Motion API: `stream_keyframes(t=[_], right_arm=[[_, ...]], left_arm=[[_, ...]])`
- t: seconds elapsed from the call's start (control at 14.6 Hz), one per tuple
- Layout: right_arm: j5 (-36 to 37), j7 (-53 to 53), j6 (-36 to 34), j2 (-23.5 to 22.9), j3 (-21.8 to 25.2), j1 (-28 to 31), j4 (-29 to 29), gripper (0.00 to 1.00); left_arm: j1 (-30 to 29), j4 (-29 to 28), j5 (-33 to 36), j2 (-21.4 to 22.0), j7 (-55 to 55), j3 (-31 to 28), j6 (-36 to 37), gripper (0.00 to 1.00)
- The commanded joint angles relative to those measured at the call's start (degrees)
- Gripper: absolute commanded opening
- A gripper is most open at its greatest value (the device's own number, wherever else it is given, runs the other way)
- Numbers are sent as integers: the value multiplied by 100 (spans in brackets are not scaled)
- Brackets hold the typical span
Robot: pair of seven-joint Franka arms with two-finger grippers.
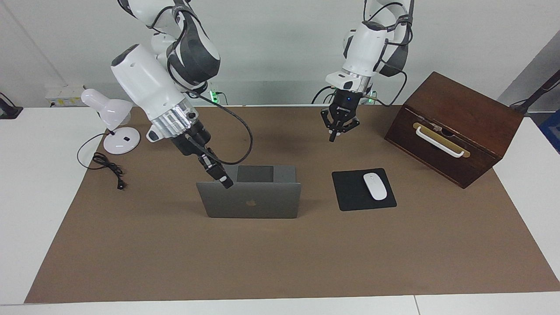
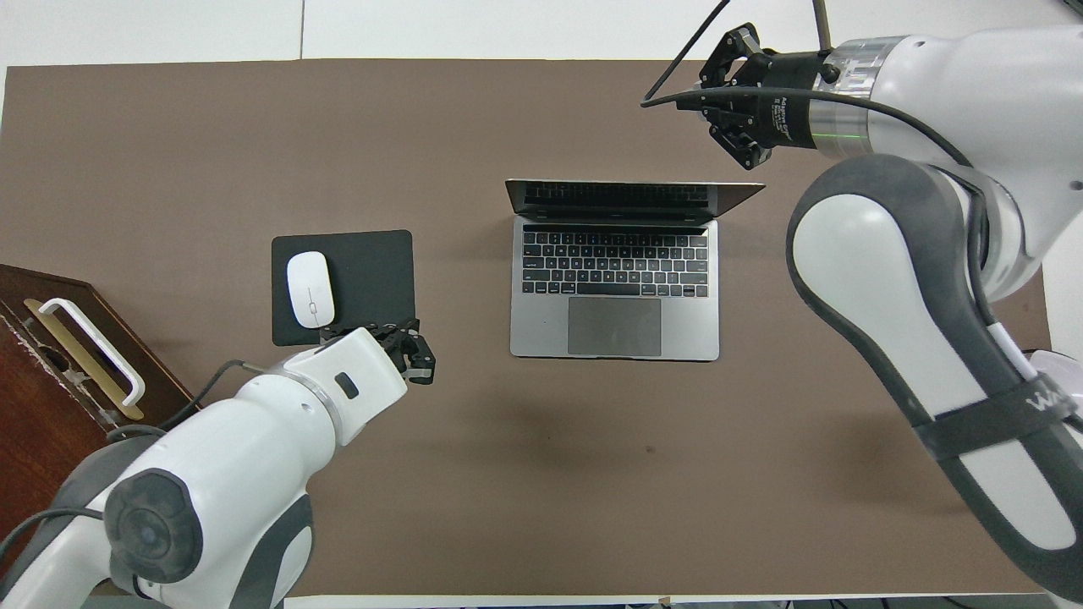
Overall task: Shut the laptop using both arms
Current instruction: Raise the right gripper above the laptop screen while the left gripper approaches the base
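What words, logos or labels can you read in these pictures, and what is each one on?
Apple logo, no words: laptop lid.
White print on the right gripper body: too small to read.
White lettering on the right arm's strap: cut off, unreadable.
Laptop key legends: too small.

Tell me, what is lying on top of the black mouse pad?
A white mouse lies on the mouse pad. In the overhead view, the left gripper, raised, hides the pad's edge nearest the robots.

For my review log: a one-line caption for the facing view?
Right gripper at the open laptop's lid corner; left gripper hangs above the mat.
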State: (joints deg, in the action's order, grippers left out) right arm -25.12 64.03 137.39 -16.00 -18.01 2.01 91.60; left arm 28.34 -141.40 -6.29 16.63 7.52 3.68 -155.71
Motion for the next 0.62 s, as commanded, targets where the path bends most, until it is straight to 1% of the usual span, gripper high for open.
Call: stream_keyframes(t=[0.0, 0.21, 0.34, 0.55], right_arm=[[-54, 83, 262, -280, -124, 54, -63, 0], [7, -232, 166, -360, -133, 1, -19, 0], [191, -880, -201, -369, -124, 19, -28, 0], [665, -1409, -580, -351, -133, 10, -28, 0]], left_arm=[[338, -370, -74, -334, 92, -87, -1072, 0], [531, -423, -74, -843, 101, -87, -1916, 0], [628, -414, -74, -1230, 100, -87, -2514, 0], [734, -406, -74, -1477, 100, -95, -2911, 0]])
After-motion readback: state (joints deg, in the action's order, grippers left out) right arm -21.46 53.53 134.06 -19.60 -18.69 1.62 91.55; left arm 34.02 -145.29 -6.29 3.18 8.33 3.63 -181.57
